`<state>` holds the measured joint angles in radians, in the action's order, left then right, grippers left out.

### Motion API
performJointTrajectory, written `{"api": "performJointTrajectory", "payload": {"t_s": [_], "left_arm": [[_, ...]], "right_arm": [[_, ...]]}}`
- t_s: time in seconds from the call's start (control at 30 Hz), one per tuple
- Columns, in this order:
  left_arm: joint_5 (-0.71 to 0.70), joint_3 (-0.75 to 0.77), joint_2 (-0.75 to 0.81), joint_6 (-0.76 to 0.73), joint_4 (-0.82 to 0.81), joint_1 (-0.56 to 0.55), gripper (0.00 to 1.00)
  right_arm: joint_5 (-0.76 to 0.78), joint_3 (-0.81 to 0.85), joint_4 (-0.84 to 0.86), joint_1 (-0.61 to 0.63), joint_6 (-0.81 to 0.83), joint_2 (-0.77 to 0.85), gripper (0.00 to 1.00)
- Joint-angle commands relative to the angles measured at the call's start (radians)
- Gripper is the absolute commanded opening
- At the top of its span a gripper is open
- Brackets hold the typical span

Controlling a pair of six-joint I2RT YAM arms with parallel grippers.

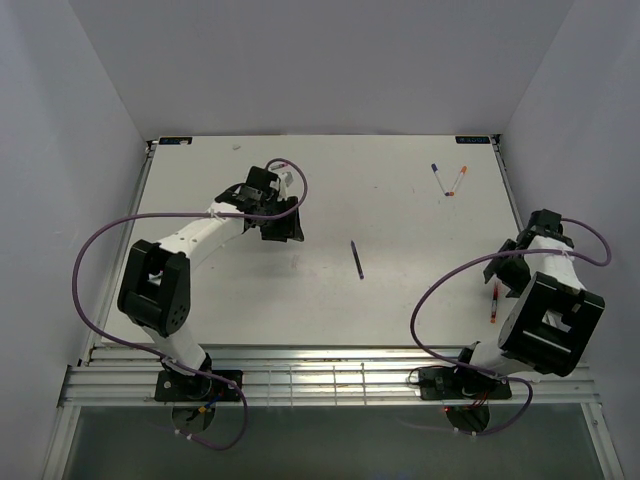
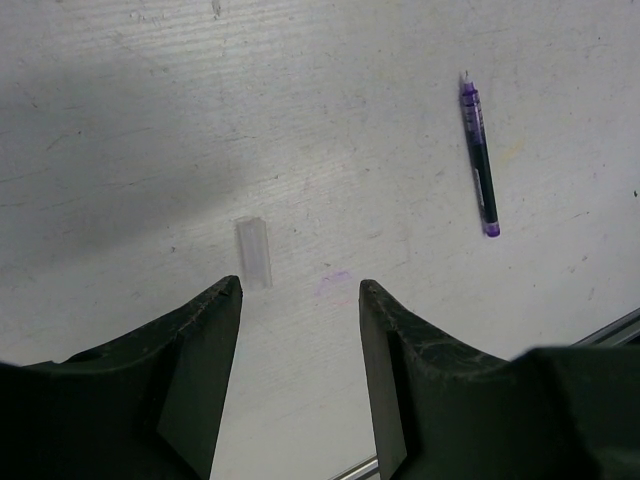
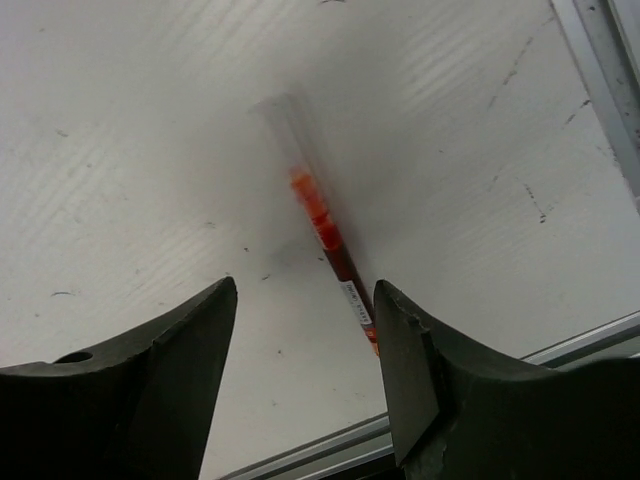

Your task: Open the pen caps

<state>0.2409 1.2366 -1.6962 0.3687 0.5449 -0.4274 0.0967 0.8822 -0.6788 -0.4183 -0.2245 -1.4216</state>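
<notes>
Spread and empty, the right gripper (image 3: 305, 288) was held over the red pen (image 3: 330, 240), laid lengthwise from clear cap (image 3: 285, 130) at upper centre to lower right.

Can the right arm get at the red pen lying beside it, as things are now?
Probably yes. The right gripper is open and empty, and the red pen lies flat just ahead of it, with nothing in between.

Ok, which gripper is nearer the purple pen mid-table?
Left. The left gripper hovers just left of the purple pen; the right gripper is farther off to its right, above the red pen.
</notes>
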Motion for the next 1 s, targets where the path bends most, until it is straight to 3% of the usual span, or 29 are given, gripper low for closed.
{"api": "performJointTrajectory", "payload": {"t_s": [0.0, 0.17, 0.33, 0.5, 0.6, 0.63, 0.73, 0.83, 0.97], "left_arm": [[0.028, 0.001, 0.0, -0.011, -0.017, 0.003, 0.61], [0.031, -0.014, 0.003, -0.007, -0.016, 0.004, 0.61], [0.014, -0.014, 0.027, -0.002, -0.017, 0.006, 0.61], [0.014, -0.012, 0.032, 0.006, -0.016, 0.006, 0.61], [0.014, -0.012, 0.033, 0.015, -0.017, 0.006, 0.61], [0.014, -0.014, 0.035, 0.018, -0.017, 0.006, 0.61], [0.012, -0.012, 0.041, 0.027, -0.017, 0.006, 0.61], [0.012, -0.012, 0.047, 0.038, -0.01, 0.006, 0.61], [0.011, -0.003, 0.064, 0.061, 0.015, 0.006, 0.59]], "right_arm": [[0.015, -0.02, 0.015, -0.063, 0.072, 0.021, 0.63], [-0.017, -0.037, 0.054, -0.083, 0.12, -0.02, 0.62], [-0.144, -0.072, 0.111, -0.082, 0.128, -0.071, 0.6], [-0.141, -0.104, 0.13, -0.08, 0.093, -0.103, 0.55], [-0.101, -0.114, 0.119, -0.077, 0.05, -0.14, 0.43], [-0.101, -0.12, 0.117, -0.073, 0.039, -0.142, 0.31], [-0.1, -0.143, 0.131, -0.048, 0.011, -0.143, 0.16], [-0.052, -0.131, 0.122, 0.01, -0.004, -0.155, 0.08], [-0.068, -0.066, 0.113, 0.096, -0.044, -0.174, 0.08]]}}
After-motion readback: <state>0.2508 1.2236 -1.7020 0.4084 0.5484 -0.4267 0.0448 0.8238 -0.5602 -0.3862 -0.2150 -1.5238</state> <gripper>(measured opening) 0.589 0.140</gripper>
